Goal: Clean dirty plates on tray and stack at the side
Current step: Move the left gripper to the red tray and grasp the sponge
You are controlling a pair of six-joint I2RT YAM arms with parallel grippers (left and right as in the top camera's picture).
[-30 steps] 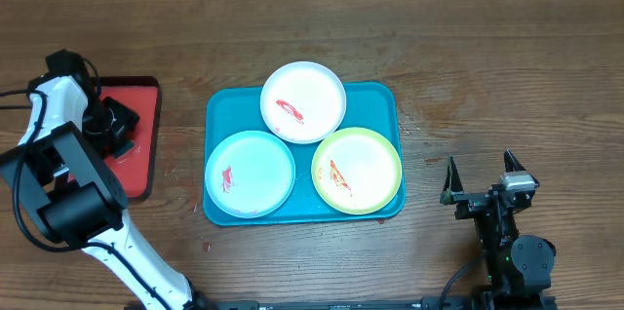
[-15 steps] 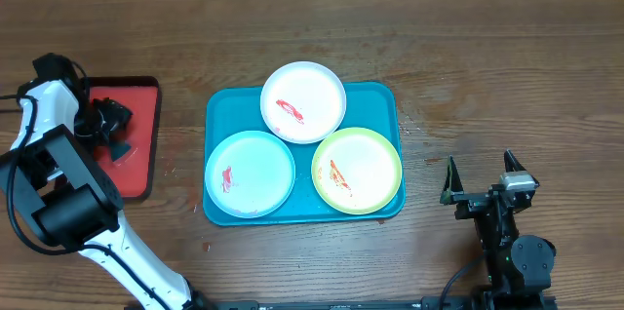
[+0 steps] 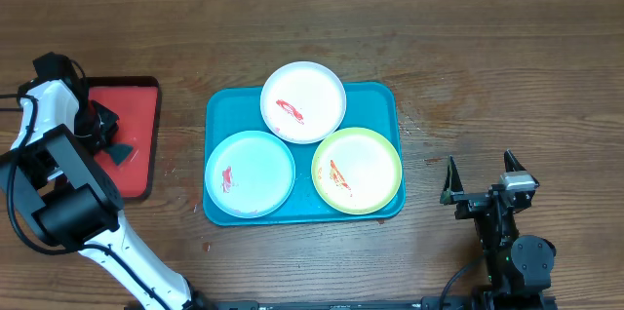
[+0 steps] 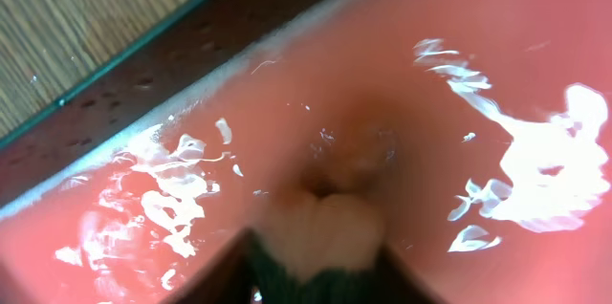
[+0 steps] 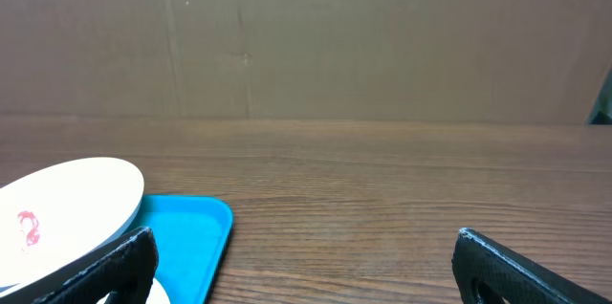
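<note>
Three plates lie on the teal tray [image 3: 385,96], each marked with a red smear. The white plate [image 3: 303,102] is at the tray's far edge, reaching past the rim, and its near edge overlaps the other two. The light blue plate [image 3: 250,174] fills the near left of the tray and the yellow-green plate [image 3: 357,170] the near right. There are two trays in all. The second is a smaller red tray [image 3: 136,105] with a dark rim, well to the left of the teal tray on the wooden table [image 3: 487,57].

The left arm bends down over the red tray, with the left gripper [image 3: 102,133] low above its floor. A small teal piece [image 3: 123,153] lies just beside the gripper, on the side toward the teal tray. The left wrist camera shows mostly glossy red and a blurred pale and dark-green shape; this claw is partly open, but I cannot tell whether it grips anything.

The right arm sits folded to the right of the teal tray. The right gripper [image 3: 480,181] is held level, its fingers spread wide with nothing between them.
</note>
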